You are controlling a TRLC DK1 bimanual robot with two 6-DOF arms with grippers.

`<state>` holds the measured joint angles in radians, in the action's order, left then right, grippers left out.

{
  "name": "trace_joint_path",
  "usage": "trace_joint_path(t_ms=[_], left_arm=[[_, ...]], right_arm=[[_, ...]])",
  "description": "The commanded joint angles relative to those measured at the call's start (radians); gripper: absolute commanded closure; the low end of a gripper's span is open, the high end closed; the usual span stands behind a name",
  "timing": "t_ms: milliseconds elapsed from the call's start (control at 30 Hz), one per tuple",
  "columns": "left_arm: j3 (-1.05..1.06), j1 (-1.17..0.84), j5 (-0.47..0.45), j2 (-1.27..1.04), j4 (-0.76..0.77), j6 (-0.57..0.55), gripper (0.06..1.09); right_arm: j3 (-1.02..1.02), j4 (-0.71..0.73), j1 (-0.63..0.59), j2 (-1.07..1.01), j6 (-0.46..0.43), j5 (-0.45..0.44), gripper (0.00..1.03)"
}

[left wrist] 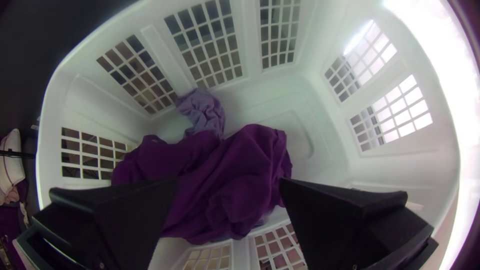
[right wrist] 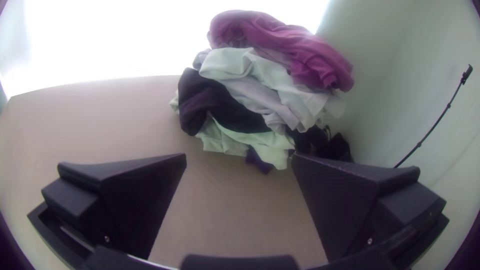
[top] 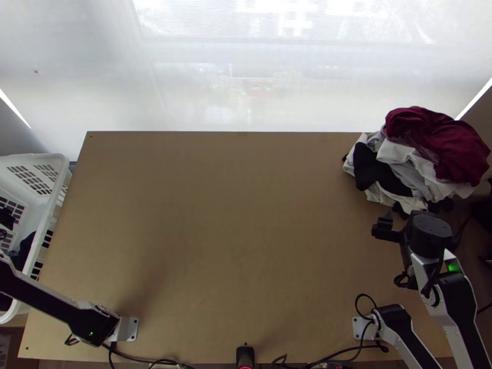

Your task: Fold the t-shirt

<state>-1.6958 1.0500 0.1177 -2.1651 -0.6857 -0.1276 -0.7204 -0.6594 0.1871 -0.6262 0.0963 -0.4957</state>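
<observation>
In the top view, a dark part of my left gripper shows at the left edge, over the basket. The left wrist view has the left gripper open above a bunched purple cloth, with a smaller lilac cloth beside it. My right gripper is at the table's right side, just nearer than a heap of clothes. In the right wrist view this right gripper stands open, with nothing between its fingers. A dark red cloth lies bunched on the heap. Which piece is the t-shirt, I cannot tell.
The white basket with slotted walls stands against the left edge of the wooden table. The clothes heap covers the table's far right corner. Cables run along the near edge, and a small black device stands at its middle.
</observation>
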Motion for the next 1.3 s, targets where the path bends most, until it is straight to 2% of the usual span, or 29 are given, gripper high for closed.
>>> trace_joint_path(t_ms=[0, 267, 500, 567, 600, 767, 967, 1167, 1267], left_arm=[[-0.104, 0.016, 0.033, -0.219, 0.0, 0.008, 0.11], [-0.166, -0.001, 0.051, -0.334, -0.005, -0.014, 0.11], [-0.182, -0.016, 0.05, -0.361, -0.014, -0.038, 0.26], [-0.182, -0.022, 0.05, -0.368, -0.023, -0.04, 0.26], [-0.18, -0.027, 0.051, -0.369, -0.028, -0.04, 0.29], [-0.18, -0.03, 0.05, -0.371, -0.026, -0.046, 0.69], [-0.18, -0.03, 0.059, -0.36, -0.031, -0.037, 1.05], [-0.18, -0.019, 0.051, -0.279, -0.071, -0.038, 1.05], [-0.18, -0.019, 0.016, -0.196, -0.092, -0.043, 1.05]], right_arm=[[0.01, -0.002, -0.015, -0.012, -0.02, -0.017, 0.05], [0.009, -0.013, -0.015, -0.029, -0.033, -0.03, 0.05], [0.01, -0.037, -0.017, -0.029, -0.033, -0.037, 0.05], [0.01, -0.039, -0.017, -0.029, -0.033, -0.038, 0.05], [0.01, -0.04, -0.017, -0.029, -0.033, -0.038, 0.05], [0.012, -0.051, -0.018, -0.029, -0.032, -0.038, 0.05], [0.013, -0.065, -0.02, -0.024, -0.032, -0.038, 0.05], [0.019, -0.065, -0.02, -0.024, -0.03, -0.038, 0.05], [0.021, -0.065, -0.02, -0.024, -0.03, -0.038, 0.05]])
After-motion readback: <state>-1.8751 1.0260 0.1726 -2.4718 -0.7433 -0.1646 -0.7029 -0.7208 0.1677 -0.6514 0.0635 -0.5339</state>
